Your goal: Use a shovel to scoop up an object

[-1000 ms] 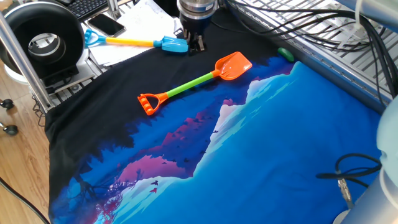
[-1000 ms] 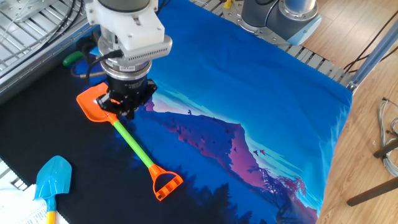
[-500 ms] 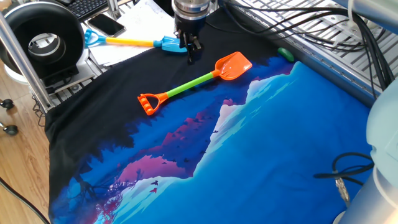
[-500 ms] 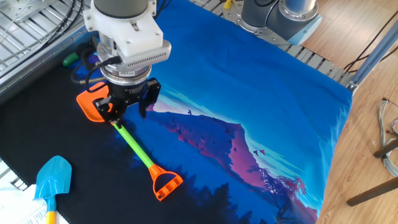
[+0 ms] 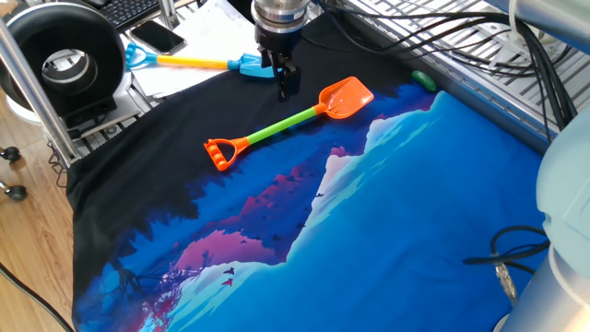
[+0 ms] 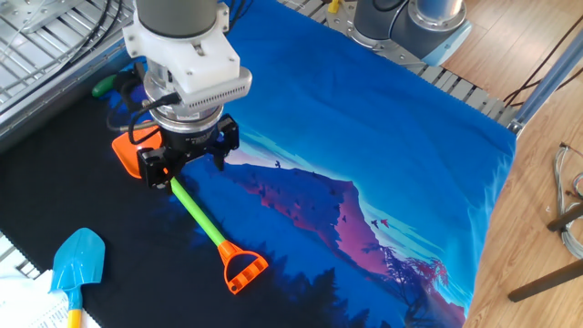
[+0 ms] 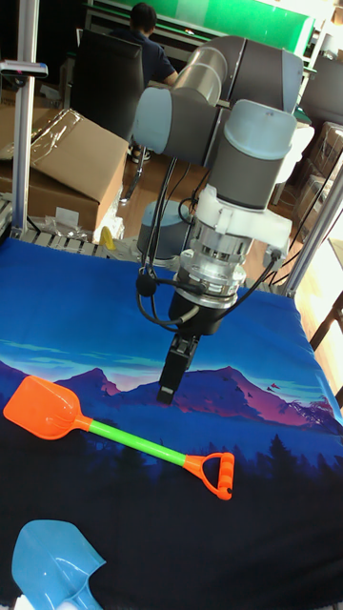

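I see the end effector (image 6: pixel 187 162) hanging above the bench (image 5: pixel 442 212), its fingers spread wide and holding nothing; in the other fixed view the two black fingers (image 6: pixel 221 146) stand either side of the shovel's lime-green shaft, though I cannot tell how far above it they are; in the tall fixed view the end effector (image 7: pixel 175 377) sits clear of the shovel, above the shaft.

The shovel (image 5: pixel 288 121) lies flat on the dark part of the printed cloth (image 5: pixel 396 240) that covers the bench; its orange blade (image 5: pixel 346 96) points toward the metal rack side, its orange D-handle (image 5: pixel 218 152) toward the near edge; in the tall fixed view the shovel (image 7: pixel 124 440) runs from blade at left to handle at lower right.

The object (image 5: pixel 423 80), a small glossy green lump, rests at the cloth's far edge, well apart from the blade; in the other fixed view I see it (image 6: pixel 106 86) partly behind the arm.

A blue-bladed shovel (image 5: pixel 203 63) lies beside a phone (image 5: pixel 157 37) at the far side.
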`<move>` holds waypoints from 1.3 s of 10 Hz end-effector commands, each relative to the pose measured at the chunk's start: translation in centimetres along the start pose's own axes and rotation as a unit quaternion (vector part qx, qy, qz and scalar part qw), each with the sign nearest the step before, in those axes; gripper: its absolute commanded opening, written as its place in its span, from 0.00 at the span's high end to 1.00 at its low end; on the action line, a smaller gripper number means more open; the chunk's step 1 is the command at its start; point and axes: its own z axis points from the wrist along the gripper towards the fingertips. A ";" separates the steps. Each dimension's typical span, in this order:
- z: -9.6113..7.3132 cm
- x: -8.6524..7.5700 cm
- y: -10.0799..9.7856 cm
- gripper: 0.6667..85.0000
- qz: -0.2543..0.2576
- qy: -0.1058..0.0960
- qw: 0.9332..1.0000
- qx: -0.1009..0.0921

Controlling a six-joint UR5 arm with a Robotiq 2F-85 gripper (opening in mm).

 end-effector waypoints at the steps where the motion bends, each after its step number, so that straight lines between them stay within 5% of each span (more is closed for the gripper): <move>1: 0.9 -0.4 0.1 0.06 0.001 -0.006 1.000 0.000; 5: 2.1 -0.7 0.2 0.06 0.008 -0.010 1.000 0.005; 7: 2.6 -1.8 0.2 0.06 0.017 -0.028 0.999 0.011; 13: 2.8 -1.6 -0.1 0.06 0.031 -0.022 0.999 0.020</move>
